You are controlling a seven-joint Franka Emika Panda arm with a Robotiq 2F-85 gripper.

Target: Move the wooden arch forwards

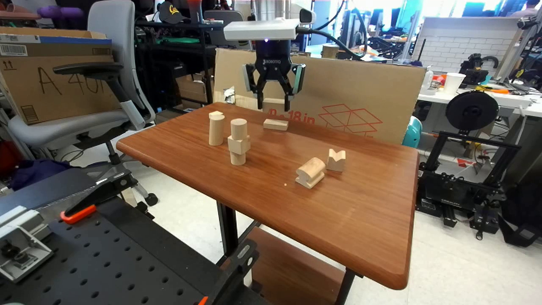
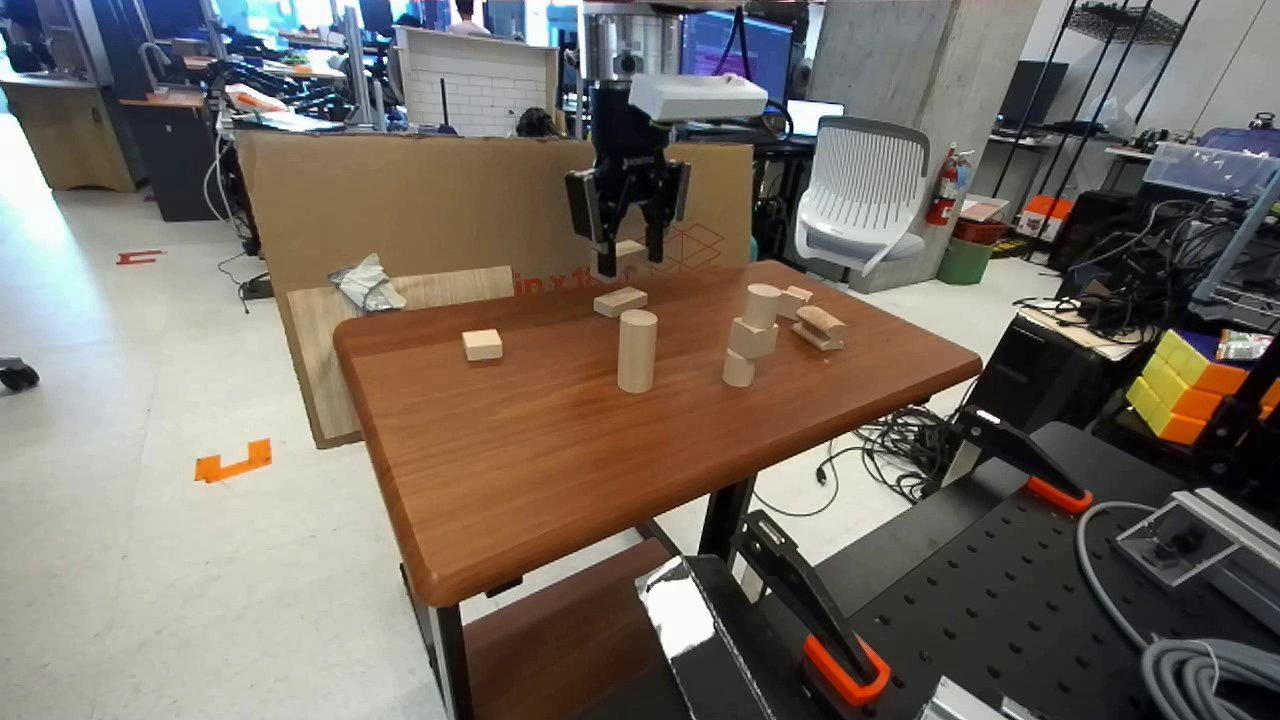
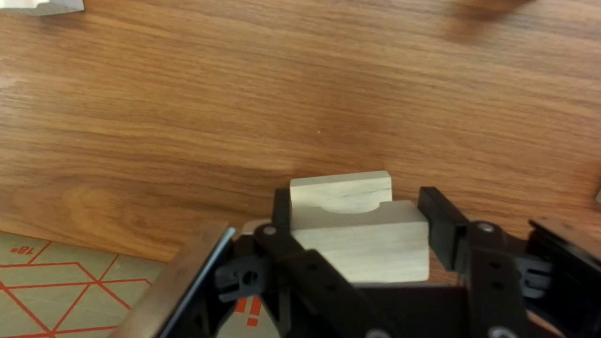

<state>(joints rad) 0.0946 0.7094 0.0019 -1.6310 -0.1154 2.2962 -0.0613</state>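
The wooden arch [image 3: 371,251] is a pale block with a curved notch along one side. My gripper [image 3: 352,206] is shut on it, with a finger at each end of the block. The arch also shows between the fingertips in both exterior views [image 1: 273,104] [image 2: 624,256]. It is held in the air above the far edge of the table. Its underside is not clearly seen. A flat bar-shaped pale block [image 1: 275,124] lies on the table below the gripper, apart from the arch. It is partly hidden behind the arch in the wrist view [image 3: 342,188].
A tall pale cylinder [image 2: 637,350] stands on the brown table [image 1: 360,220]. Beside it is a stack of a cylinder, a cube and another cylinder [image 1: 239,144]. A small block [image 2: 482,345], a rounded block pair [image 1: 310,172] and a V-notched block [image 1: 336,161] stand further off.
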